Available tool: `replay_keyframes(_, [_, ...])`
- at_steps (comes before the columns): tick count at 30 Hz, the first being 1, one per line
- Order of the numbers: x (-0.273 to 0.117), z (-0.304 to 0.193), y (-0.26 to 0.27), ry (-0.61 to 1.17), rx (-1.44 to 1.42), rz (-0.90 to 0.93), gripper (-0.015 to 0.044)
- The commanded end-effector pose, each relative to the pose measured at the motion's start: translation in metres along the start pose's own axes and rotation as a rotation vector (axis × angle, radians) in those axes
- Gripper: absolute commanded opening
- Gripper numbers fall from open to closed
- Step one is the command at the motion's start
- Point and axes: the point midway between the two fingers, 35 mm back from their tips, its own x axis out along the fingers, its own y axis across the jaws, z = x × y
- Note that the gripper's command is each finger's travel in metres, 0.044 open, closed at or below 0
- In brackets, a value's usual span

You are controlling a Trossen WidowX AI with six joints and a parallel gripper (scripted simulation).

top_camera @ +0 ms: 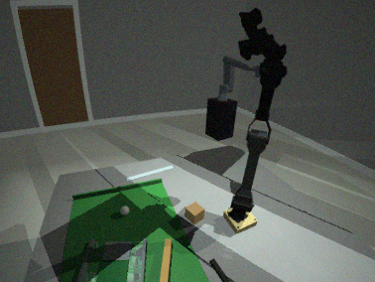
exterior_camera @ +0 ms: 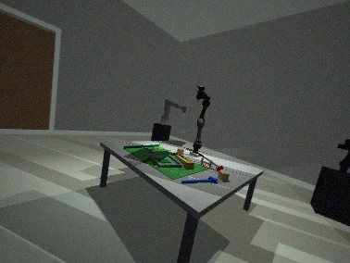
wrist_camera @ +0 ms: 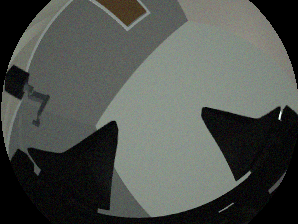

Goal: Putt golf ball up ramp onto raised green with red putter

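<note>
Grey table in a dim grey room, black arm reared upright with its jaws spread wide on nothing.

The rectangular grey table (exterior_camera: pixel 194 196) stands on pale floor planks, an orange-brown door (top_camera: pixel 52 65) in the wall behind. The flat green putting mat (top_camera: pixel 99 223) lies toward the far left corner, the small white golf ball (top_camera: pixel 124 211) resting on it. The gripper (wrist_camera: pixel 160 136) points at the ceiling. The red putter (exterior_camera: pixel 219 168) shows only as a red speck near the right edge; its shape is unclear.
</note>
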Motion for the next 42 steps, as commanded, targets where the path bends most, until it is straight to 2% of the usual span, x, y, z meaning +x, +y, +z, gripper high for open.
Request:
replay_keyframes(1, [0.0, 0.0, -0.001, 0.002, -0.005, -0.002, 0.0426])
replay_keyframes(2, [-0.002, -0.001, -0.003, 0.009, -0.019, -0.006, 0.044])
replay_keyframes(10, [-0.022, -0.009, -0.052, 0.109, -0.265, -0.111, 0.044])
replay_keyframes(14, [-0.04, -0.01, -0.098, 0.203, -0.487, -0.225, 0.044])
replay_keyframes(20, [-0.087, -0.001, -0.181, 0.416, -0.871, -0.421, 0.044])
replay_keyframes(24, [-0.114, 0.003, -0.208, 0.516, -0.885, -0.503, 0.044])
replay_keyframes(33, [-0.172, 0.034, -0.265, 0.733, -1.218, -0.648, 0.044])
replay_keyframes(42, [-0.264, 0.088, -0.325, 1.148, -1.57, -0.836, 0.044])
